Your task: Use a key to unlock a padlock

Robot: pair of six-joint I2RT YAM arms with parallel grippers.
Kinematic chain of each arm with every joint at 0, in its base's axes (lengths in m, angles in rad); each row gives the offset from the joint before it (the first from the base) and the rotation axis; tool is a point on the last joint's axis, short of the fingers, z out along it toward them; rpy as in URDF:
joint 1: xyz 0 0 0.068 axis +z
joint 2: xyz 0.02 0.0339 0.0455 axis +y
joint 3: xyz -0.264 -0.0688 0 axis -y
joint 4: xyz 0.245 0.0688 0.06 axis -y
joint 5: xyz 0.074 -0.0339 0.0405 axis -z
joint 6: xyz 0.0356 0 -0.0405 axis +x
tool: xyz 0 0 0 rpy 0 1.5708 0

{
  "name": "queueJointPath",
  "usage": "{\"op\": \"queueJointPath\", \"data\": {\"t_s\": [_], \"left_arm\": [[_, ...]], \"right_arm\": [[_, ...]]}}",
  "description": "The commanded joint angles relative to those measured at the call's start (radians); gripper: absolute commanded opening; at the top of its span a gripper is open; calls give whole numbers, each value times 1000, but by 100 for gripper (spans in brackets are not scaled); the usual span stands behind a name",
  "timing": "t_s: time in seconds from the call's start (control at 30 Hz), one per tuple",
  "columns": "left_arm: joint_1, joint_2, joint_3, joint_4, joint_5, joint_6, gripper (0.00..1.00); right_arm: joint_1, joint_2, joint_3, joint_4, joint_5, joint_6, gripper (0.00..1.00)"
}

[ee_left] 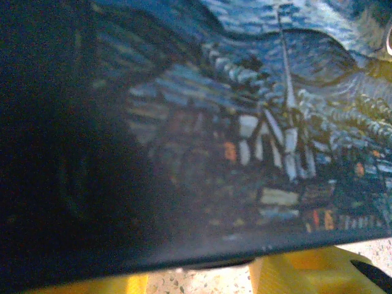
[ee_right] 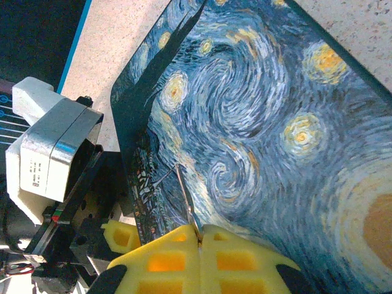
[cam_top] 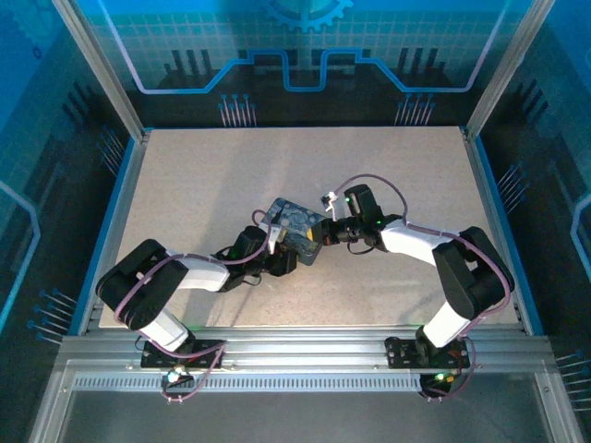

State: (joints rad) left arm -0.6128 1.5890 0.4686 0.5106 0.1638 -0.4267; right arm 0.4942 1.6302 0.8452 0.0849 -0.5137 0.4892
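Yellow pads (ee_right: 165, 262) of right jaws closed tight on key (ee_right: 185, 196), above printed box (ee_right: 275, 122). Judged thin, stiff, light, slippery; best pinched flat at the bow. Left jaws beside box edge, part open.

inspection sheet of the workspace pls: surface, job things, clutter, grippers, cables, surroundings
surface: speckled beige table with blue edging
job's things: a thin grey sliver, likely the key, sticks out of the right gripper over the starry-night box, which lies mid-table
clutter: nothing seen
grippers: right gripper's yellow pads are shut together on the key; left gripper has its pads apart, close against the box's village-print side, with table showing between them
cables: a purple cable loops along each arm, clear of the box
surroundings: aluminium frame rails at the near edge, blue printed panels behind and at the sides
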Motion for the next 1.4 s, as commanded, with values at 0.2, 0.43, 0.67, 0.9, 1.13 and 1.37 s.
{"op": "queueJointPath", "data": {"t_s": [0.2, 0.43, 0.67, 0.9, 1.13, 1.37], "left_arm": [[-7, -18, 41, -32, -54, -84, 43], [-8, -17, 55, -55, -68, -111, 34], [-7, -39, 50, -46, -52, -143, 28], [-6, -65, 44, -27, 13, -253, 28], [-6, -54, 44, 2, 75, -356, 28], [-6, -52, 56, -7, 96, -394, 27]], "right_arm": [[-14, 19, -21, -6, 7, -9, 0], [-14, 13, -27, 3, 4, -4, 0], [-14, 1, -26, 11, 1, -5, 0], [-14, -53, -7, 15, 6, -42, 0], [-6, -198, -68, -59, 87, -168, 0], [66, -329, -141, -132, 154, -267, 0]]}}
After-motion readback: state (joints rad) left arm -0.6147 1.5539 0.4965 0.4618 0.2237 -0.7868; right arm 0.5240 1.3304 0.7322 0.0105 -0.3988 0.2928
